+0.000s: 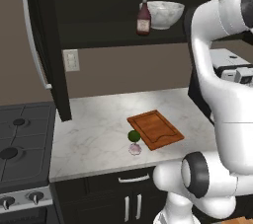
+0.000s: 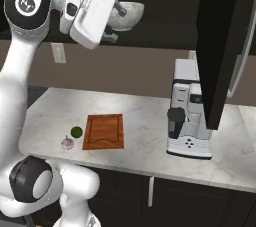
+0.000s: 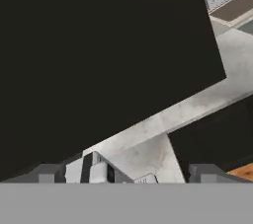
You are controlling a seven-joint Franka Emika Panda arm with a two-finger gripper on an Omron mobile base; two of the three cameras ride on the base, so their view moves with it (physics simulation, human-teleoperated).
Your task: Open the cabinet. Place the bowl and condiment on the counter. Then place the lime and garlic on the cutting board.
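Left base view is showing the cabinet (image 1: 44,45) with its doors already standing open, and the bowl (image 1: 165,14) and the condiment bottle (image 1: 143,18) are sitting side by side on its shelf, the bottle just to the left of the bowl. In the right base view the pincer (image 2: 116,21) is hanging up at the shelf, just in front of the bowl, released with its fingers spread wide and holding nothing. The lime (image 1: 134,135) and the garlic (image 1: 135,148) are lying on the counter (image 1: 94,129), just beside the cutting board (image 1: 155,129) and not on it. I think the risk is coming from the closeness of the two things on the shelf: reaching for the bowl could be knocking the bottle over or pushing it off the edge. The open door on the right and the coffee machine (image 2: 189,116) below it are also leaving little room for a loaded arm swinging down.
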